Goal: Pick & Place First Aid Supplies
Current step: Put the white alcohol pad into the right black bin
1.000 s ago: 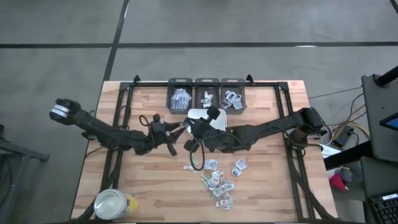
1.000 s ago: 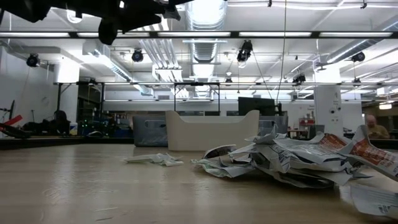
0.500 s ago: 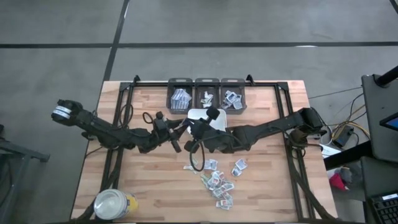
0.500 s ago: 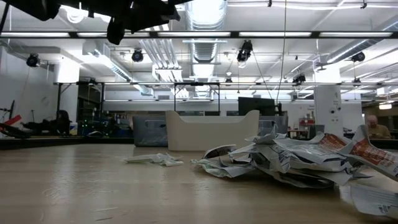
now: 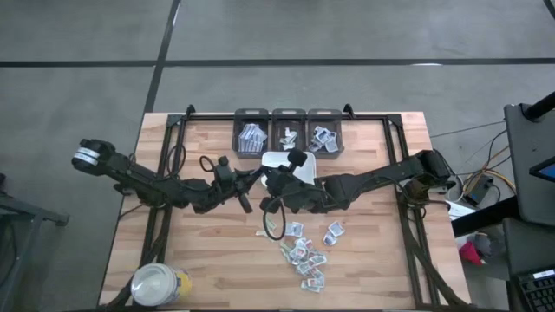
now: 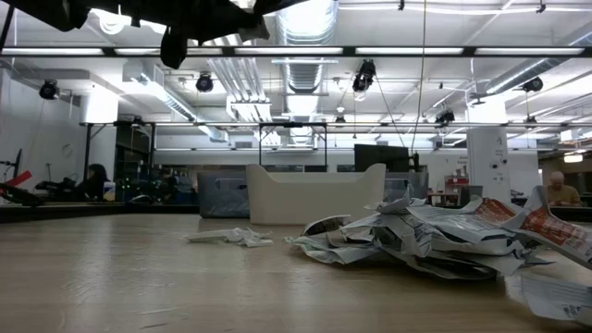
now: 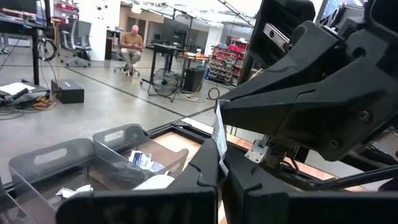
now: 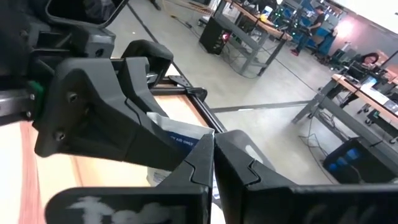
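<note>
At the lower left of the high view a jar (image 5: 159,284) stands on the table (image 5: 199,251). Right of it, at lower centre, the loose packets (image 5: 303,254) lie in a ragged pile, with two or three strays just beside it on the upper side. In the low view this pile fills the right foreground, and one stray packet (image 6: 227,237) lies flat left of it.

Above the pile, at the centre of the high view, the two arms meet tip to tip over the left edge of the tray (image 5: 276,159), well clear of the tabletop. The left gripper (image 7: 217,171) has its fingers pressed together on a held packet (image 7: 219,134), which shows edge-on and upright between them. The right gripper (image 8: 212,149) also pinches this white, blue-printed packet, from the opposite side. Both pincers grip it at once, their fingertips nearly touching.

Beyond the tray, along the top edge of the table, three dark bins (image 5: 288,130) stand in a row, each holding some packets.

Farther off, at the upper left of the left wrist view, a person (image 7: 130,45) sits in the room.
</note>
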Robot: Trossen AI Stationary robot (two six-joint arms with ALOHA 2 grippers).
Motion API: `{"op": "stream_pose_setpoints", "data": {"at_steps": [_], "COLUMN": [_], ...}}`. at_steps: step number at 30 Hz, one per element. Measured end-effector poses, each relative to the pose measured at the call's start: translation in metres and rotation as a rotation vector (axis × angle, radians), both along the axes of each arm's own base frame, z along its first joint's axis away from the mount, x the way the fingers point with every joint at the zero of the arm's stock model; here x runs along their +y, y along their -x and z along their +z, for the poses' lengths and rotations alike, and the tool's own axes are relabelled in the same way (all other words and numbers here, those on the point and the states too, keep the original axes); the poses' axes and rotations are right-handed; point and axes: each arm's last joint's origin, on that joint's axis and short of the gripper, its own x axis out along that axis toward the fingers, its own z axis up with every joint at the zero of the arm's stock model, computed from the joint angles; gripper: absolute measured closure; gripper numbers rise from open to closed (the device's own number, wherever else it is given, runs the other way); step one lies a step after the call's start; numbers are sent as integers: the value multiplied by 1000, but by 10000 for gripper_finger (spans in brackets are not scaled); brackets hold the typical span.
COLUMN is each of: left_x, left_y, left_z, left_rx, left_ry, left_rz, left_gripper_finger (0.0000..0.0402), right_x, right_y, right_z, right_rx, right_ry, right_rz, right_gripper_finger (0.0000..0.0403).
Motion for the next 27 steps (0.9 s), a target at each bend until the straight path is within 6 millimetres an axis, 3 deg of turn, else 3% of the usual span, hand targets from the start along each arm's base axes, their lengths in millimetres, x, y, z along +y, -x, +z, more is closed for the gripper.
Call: {"op": "stream_pose_setpoints", "data": {"at_steps": [5,13,20,27], "left_x": [1,10,35,75], "left_y": [0,0,-4,-5], "left_z": [0,-5,-15,-25], "left_rx": [-8,30,53,69], "left_ry": [11,40,137,255], "left_rz": [4,106,195,242], "left_gripper_finger": [401,401,401,401], "right_x": [-2,-7,-20,-40], "right_y": [4,19,61,111], "right_z": [1,2,3,3], "right_rx": [27,146,403,531], "right_ry": [6,37,67,31], "right_rz": [-3,-47,-126,-241], "right_gripper_finger": [381,325,305,322]}}
